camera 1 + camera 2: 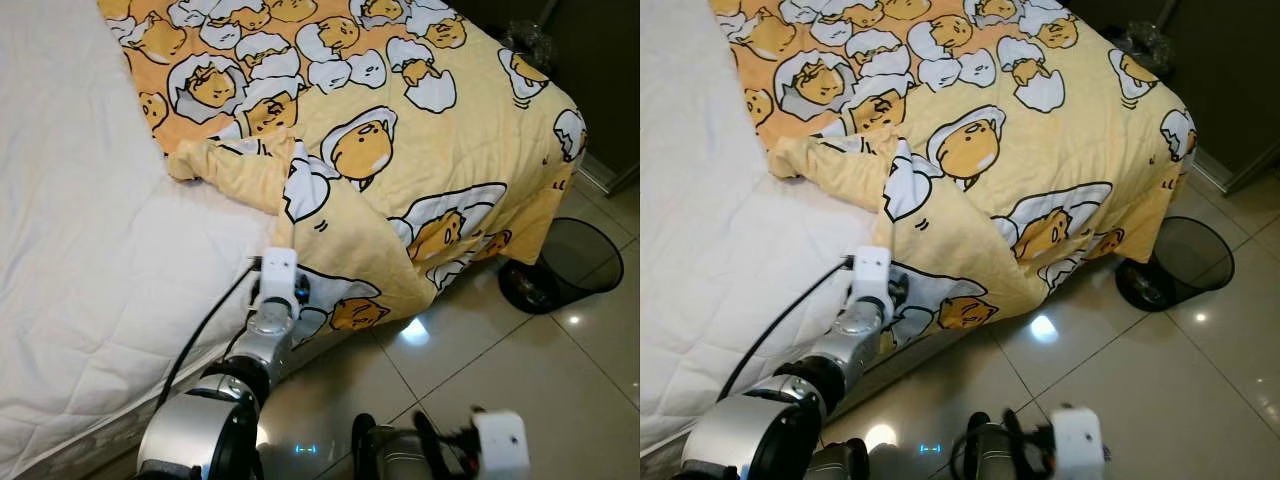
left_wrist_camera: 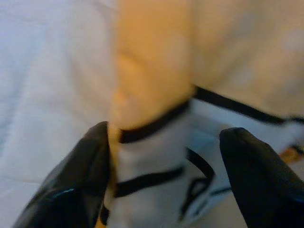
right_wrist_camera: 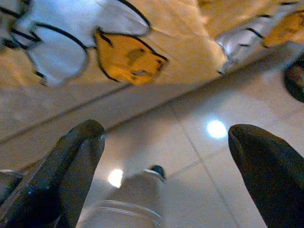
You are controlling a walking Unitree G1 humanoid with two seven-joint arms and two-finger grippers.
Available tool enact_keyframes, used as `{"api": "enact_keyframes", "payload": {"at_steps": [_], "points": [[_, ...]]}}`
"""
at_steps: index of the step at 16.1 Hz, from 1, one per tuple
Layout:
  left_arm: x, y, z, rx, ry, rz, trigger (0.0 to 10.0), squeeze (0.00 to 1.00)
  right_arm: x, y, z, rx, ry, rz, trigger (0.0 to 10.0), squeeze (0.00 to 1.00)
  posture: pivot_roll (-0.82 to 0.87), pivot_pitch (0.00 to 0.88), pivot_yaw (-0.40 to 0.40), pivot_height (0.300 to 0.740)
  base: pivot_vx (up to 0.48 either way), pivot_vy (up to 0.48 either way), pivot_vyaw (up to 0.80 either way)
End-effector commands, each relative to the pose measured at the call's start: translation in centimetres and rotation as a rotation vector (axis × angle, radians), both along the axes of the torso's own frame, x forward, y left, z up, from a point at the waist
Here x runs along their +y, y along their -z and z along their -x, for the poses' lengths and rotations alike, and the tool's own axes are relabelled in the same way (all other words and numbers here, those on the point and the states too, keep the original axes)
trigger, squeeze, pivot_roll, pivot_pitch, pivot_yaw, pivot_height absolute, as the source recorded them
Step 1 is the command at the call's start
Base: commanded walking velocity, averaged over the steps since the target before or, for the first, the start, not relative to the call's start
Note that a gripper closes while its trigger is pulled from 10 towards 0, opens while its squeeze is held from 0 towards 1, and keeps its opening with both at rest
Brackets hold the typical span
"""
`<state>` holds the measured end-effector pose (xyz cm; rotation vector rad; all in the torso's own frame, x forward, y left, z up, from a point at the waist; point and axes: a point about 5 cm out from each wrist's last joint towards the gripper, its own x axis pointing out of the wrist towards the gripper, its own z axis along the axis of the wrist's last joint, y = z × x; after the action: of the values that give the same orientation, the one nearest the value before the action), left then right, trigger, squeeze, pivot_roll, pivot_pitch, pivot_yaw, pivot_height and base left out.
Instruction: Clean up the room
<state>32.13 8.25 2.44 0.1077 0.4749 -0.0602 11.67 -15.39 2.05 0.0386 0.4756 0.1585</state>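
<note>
A yellow blanket (image 1: 400,150) with a cartoon egg print covers the right part of the bed, and its near edge is folded back in a crumpled ridge (image 1: 250,165). The white mattress (image 1: 80,230) lies bare on the left. My left arm reaches up to the blanket's edge at the bed's front. In the left wrist view the left gripper (image 2: 164,137) is open, with a fold of the blanket (image 2: 156,99) between its fingers. My right gripper (image 3: 166,128) is open, high over the tiled floor (image 3: 199,156) beside the bed, holding nothing.
A black mesh waste bin (image 1: 565,265) stands on the glossy floor tiles at the bed's right corner. Dark furniture (image 1: 610,80) rises behind it. Open floor (image 1: 500,350) lies between the bed and my right arm.
</note>
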Motion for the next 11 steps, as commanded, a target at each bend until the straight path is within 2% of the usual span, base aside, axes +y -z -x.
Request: {"api": "enact_keyframes", "payload": {"at_steps": [1, 4, 5, 7, 8, 9, 11], "points": [[-0.1, 1.4, 1.1, 0.065, 0.028, -0.019, 0.0, 0.00, 0.7, -0.3, -0.1, 0.001, -0.023, -0.038, 10.0, 0.00, -0.20, 0.227, -0.010, 0.740, 0.000, 0.000, 0.00], [-0.8, 1.6, 1.5, 0.082, 0.091, -0.008, 0.0, 0.00, 1.4, -1.1, -0.8, -0.035, -0.076, -0.044, 10.0, 0.00, -0.19, 0.230, -0.011, 0.740, 0.000, 0.000, 0.00], [-1.4, 1.9, 1.8, 0.097, 0.152, -0.030, 0.0, 0.00, 2.1, -1.3, -0.4, -0.023, -0.122, -0.060, 10.0, 0.00, -0.19, 0.233, -0.017, 0.740, 0.000, 0.000, 0.00], [-1.6, 1.9, 1.9, 0.082, 0.212, -0.084, 0.0, 0.00, 2.5, -1.3, 0.0, -0.015, -0.142, -0.063, 10.0, 0.00, -0.20, 0.235, -0.023, 0.740, 0.000, 0.000, 0.00], [-1.3, 1.5, 1.7, 0.013, 0.221, -0.126, 0.0, 0.00, 2.6, -1.4, 0.2, -0.005, -0.142, -0.067, 10.0, 0.00, -0.20, 0.242, -0.027, 0.740, 0.000, 0.000, 0.00], [-1.0, 0.7, 1.2, -0.081, 0.202, -0.104, 0.0, 0.00, 2.6, -1.5, 0.4, -0.002, -0.151, -0.066, 10.0, 0.00, -0.21, 0.249, -0.037, 0.740, 0.000, 0.000, 0.00], [-0.7, 0.8, 1.4, -0.105, 0.179, -0.077, 0.0, 0.00, 2.2, -1.7, 0.4, 0.000, -0.156, -0.058, 10.0, 0.00, -0.21, 0.253, -0.045, 0.740, 0.000, 0.000, 0.00]]}}
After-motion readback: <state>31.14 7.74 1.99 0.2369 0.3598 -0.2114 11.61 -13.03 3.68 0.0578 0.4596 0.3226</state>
